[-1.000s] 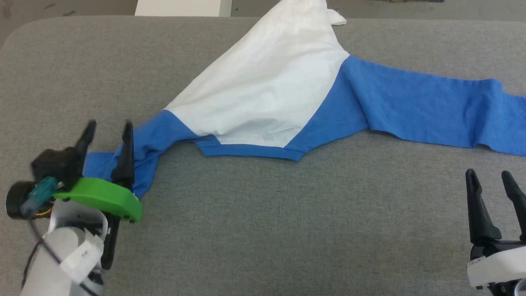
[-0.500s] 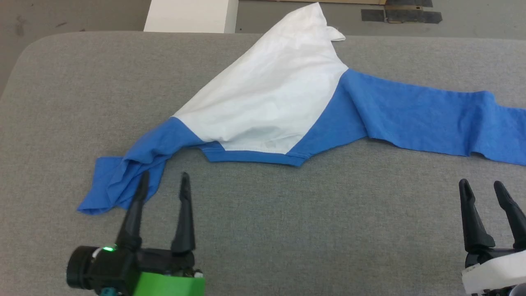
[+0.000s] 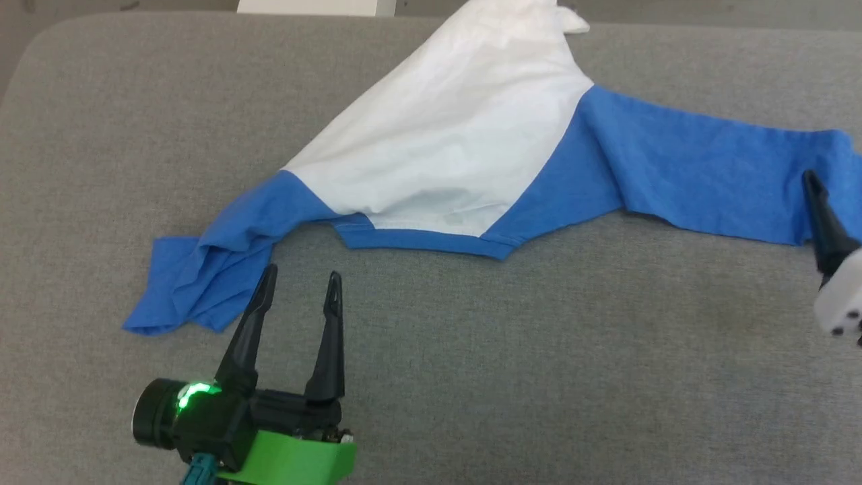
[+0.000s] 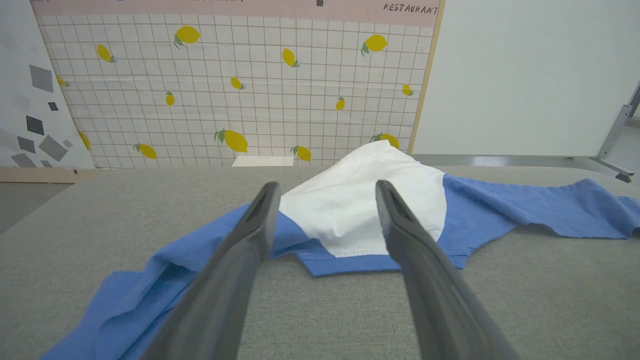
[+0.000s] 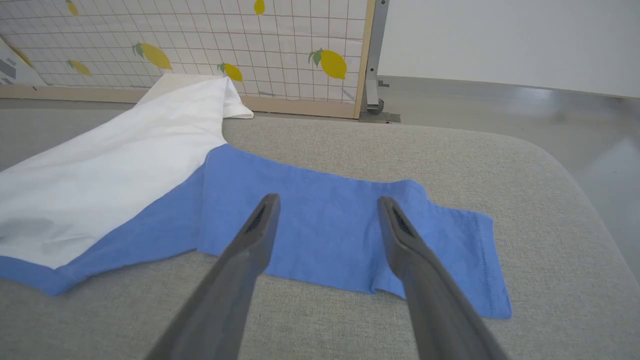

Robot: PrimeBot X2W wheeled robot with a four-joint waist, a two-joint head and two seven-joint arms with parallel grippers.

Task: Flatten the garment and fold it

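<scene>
Garment (image 3: 444, 148) over far half of desk (image 3: 539, 377), white body reaching far edge; left blue sleeve bunched, right flat. Open room nearside. Left claw (image 3: 301, 274) wide, empty; right claw (image 5: 327, 201) wide, near right cuff.

Thin, soft white-and-blue cloth garment (image 3: 444, 148), matt and lightly creased, on a coarse grey woven fabric tabletop (image 3: 539, 370); left gripper (image 3: 302, 275), fingers of smooth dark matt plastic
</scene>
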